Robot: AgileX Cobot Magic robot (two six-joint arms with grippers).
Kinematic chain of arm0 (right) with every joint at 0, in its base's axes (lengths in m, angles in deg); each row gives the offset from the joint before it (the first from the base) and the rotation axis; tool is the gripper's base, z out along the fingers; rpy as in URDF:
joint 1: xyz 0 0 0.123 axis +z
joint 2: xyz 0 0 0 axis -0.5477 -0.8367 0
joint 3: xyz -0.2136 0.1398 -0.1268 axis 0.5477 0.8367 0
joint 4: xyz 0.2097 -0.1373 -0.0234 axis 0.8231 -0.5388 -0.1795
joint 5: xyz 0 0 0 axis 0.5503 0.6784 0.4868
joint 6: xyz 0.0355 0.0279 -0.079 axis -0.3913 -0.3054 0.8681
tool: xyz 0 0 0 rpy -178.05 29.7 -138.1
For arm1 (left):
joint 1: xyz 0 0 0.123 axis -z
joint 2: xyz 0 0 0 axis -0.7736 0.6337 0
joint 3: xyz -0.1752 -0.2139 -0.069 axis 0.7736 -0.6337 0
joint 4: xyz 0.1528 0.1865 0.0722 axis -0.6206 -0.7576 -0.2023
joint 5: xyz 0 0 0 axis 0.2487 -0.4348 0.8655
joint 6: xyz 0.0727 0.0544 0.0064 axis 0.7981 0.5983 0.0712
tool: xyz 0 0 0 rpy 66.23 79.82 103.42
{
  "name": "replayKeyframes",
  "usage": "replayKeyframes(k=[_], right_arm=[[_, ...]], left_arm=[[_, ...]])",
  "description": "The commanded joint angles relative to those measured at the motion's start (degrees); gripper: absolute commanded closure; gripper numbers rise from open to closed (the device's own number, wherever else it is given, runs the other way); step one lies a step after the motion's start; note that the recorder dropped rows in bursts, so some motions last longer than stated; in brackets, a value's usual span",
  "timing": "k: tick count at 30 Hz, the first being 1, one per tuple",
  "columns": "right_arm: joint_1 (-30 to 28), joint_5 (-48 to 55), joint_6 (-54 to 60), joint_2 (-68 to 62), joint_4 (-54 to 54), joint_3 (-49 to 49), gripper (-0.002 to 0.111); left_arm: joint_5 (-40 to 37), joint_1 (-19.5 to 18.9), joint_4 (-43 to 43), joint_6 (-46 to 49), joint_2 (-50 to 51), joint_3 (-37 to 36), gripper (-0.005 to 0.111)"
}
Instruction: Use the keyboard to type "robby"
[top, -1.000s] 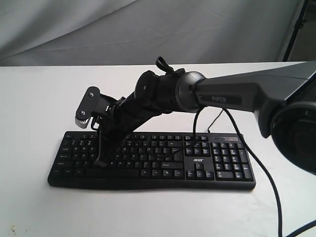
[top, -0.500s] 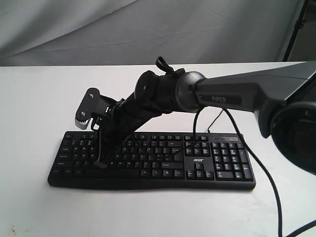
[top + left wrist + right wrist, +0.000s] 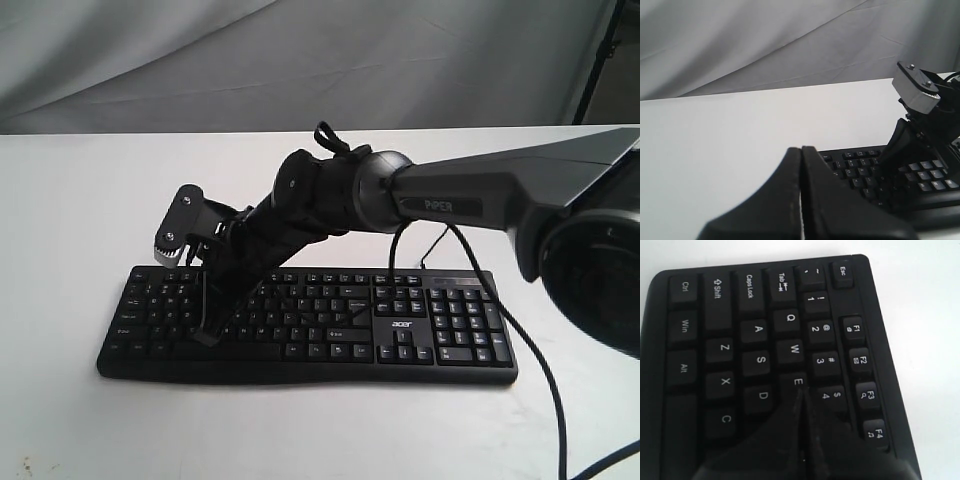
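The black keyboard [image 3: 450, 322] lies across the white table with its number pad at the right. My right gripper [image 3: 206, 336] reaches across to its left half, shut, its tip down among the letter keys. In the right wrist view the shut fingertips [image 3: 801, 392] end just below the E key [image 3: 797, 382] and hide the key beside it. My left gripper [image 3: 801, 151] is shut with nothing in it, off the left end of the keyboard [image 3: 855, 167], and does not show in the exterior view.
The right arm [image 3: 450, 205] spans above the keyboard's middle and right half. A black cable [image 3: 545, 380] hangs from the arm past the number pad to the table's front. A grey cloth [image 3: 300, 60] hangs behind the white table [image 3: 80, 200].
The right arm has sunk slightly, bringing the shut fingertips lower onto the keys at about the same spot.
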Motion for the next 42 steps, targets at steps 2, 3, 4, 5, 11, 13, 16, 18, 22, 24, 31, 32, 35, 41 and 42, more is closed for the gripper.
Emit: replayKeyframes(k=[2,3,4,5,11,13,16,18,22,24,31,32,35,41,42], right_arm=[[0.04,0.13,0.15,0.06,0.52,-0.39,0.108],[0.04,0.13,0.15,0.06,0.52,-0.39,0.108],[0.04,0.13,0.15,0.06,0.52,-0.39,0.108],[0.04,0.13,0.15,0.18,0.52,-0.39,0.108],[-0.08,0.64,0.15,4.57,0.52,-0.39,0.108],[-0.51,1.51,0.15,6.32,0.4,-0.39,0.108],[-1.88,6.37,0.15,8.06,-0.17,-0.39,0.108],[-3.21,9.2,0.15,9.09,-0.26,0.71,0.108],[-5.89,7.55,0.55,11.27,-0.58,5.28,0.108],[-6.93,6.16,2.07,12.53,-0.44,8.15,0.108],[-9.64,4.12,5.3,14.47,0.35,14.56,0.108],[-9.75,4.12,6.36,14.47,1.28,15.11,0.108],[-9.87,3.84,10.45,14.47,5.51,16.62,0.108],[-9.87,3.59,12.76,14.47,7.84,17.6,0.108],[-9.87,3.59,13.26,14.47,8.27,17.6,0.108]], left_arm=[[0.31,0.36,-0.27,-0.16,-0.2,-0.25,0.107],[0.31,0.36,-0.27,-0.16,-0.2,-0.25,0.107],[0.31,0.36,-0.27,-0.16,-0.2,-0.25,0.107],[0.31,0.36,-0.27,-0.16,-0.2,-0.25,0.107],[0.31,0.36,-0.27,-0.16,-0.2,-0.25,0.107],[0.31,0.36,-0.27,-0.16,-0.2,-0.25,0.107],[0.31,0.36,-0.27,-0.16,-0.2,-0.25,0.107],[0.31,0.36,-0.27,-0.16,-0.2,-0.25,0.107],[0.31,0.36,-0.27,-0.16,-0.2,-0.25,0.107],[0.31,0.36,-0.27,-0.16,-0.2,-0.25,0.107],[0.31,0.36,-0.27,-0.16,-0.2,-0.25,0.107],[0.31,0.36,-0.27,-0.16,-0.2,-0.25,0.107],[0.31,0.36,-0.27,-0.16,-0.2,-0.25,0.107],[0.31,0.36,-0.27,-0.16,-0.2,-0.25,0.107],[0.31,0.36,-0.27,-0.16,-0.2,-0.25,0.107]])
